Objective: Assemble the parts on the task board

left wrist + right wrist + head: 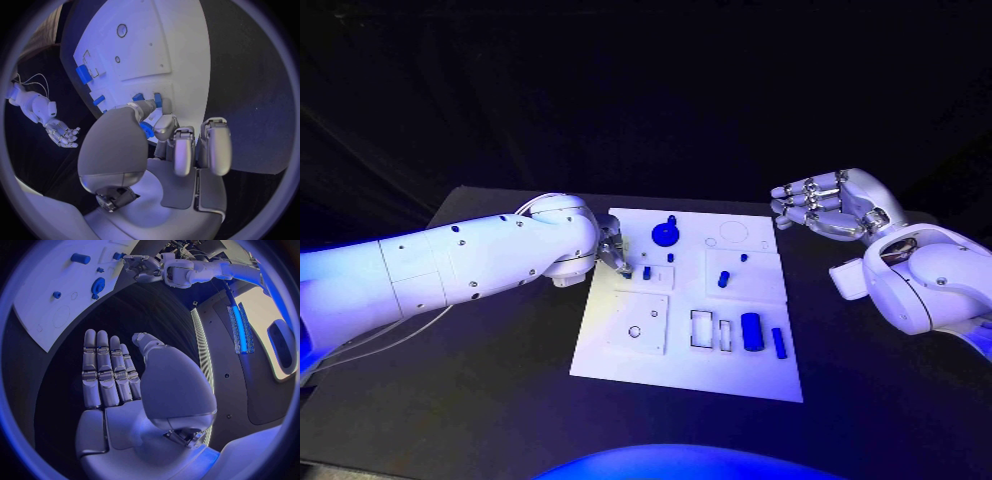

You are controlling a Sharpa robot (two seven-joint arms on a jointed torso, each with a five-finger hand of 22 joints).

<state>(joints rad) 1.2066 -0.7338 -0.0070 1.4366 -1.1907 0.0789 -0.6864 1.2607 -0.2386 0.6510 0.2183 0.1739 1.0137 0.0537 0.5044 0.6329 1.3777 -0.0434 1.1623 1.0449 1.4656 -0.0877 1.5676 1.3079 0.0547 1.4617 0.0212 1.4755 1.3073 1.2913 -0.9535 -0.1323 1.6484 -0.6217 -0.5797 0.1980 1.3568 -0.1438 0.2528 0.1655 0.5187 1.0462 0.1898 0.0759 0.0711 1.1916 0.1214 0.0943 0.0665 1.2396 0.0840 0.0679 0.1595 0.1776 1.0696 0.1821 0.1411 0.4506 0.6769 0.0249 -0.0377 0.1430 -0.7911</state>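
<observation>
So the left hand (613, 255) is down at the task board's (687, 375) left edge, right over a small blue part (646, 272) near that side. From the left wrist view its fingers (181, 150) look curled around something blue (147, 131), but the thumb blocks most of it, so I honestly can't tell if it's actually pinching it or just touching. The right hand (826, 208) hangs flat and spread off the board's far right corner, holding nothing, well apart from everything. The long blue parts, a fat cylinder (751, 331) and a thin bar (779, 343), lie on the board's near right part, long axes running away from the robot. They're nearer the right hand's side, I'd say.
</observation>
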